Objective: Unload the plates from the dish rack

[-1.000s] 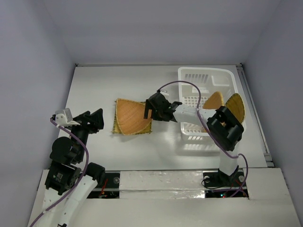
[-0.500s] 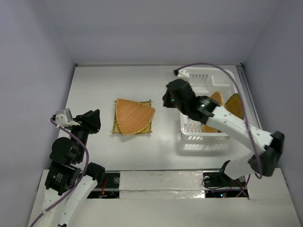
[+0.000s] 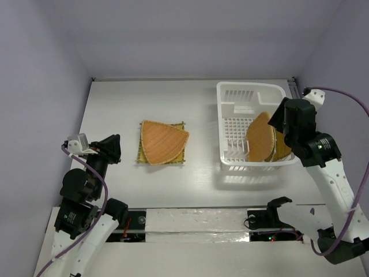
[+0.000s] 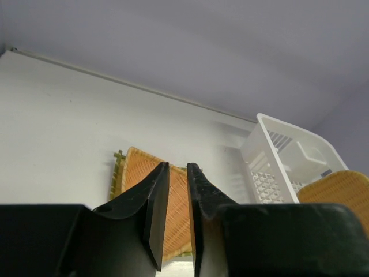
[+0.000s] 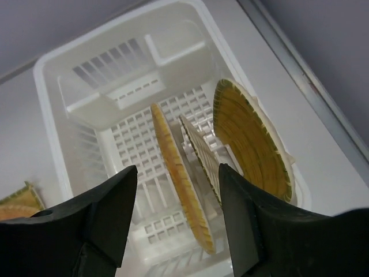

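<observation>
The white dish rack [image 3: 248, 88] stands at the right of the table. In the right wrist view the dish rack [image 5: 86, 104] holds three plates on edge: a thin one [image 5: 179, 179], a grid-patterned one [image 5: 199, 150] and a round rimmed one [image 5: 253, 144]. My right gripper [image 3: 283, 124] hovers open above them, its fingertips [image 5: 177, 168] spread either side of the two left plates without touching. A rounded triangle plate [image 3: 164, 141] lies on a square plate [image 3: 140, 158] at mid table. My left gripper [image 3: 114, 149], at the near left, is almost shut on nothing [image 4: 177, 168].
The table's right edge has a metal rail [image 3: 311, 138] close beside the rack. Grey walls close the table in at the back and both sides. The left wrist view looks across the stacked plates [image 4: 134, 165] to the rack [image 4: 288, 156].
My right arm swung from the plate stack at mid table back to above the rack's right side. My left gripper's fingers closed, and the left arm barely moved.
</observation>
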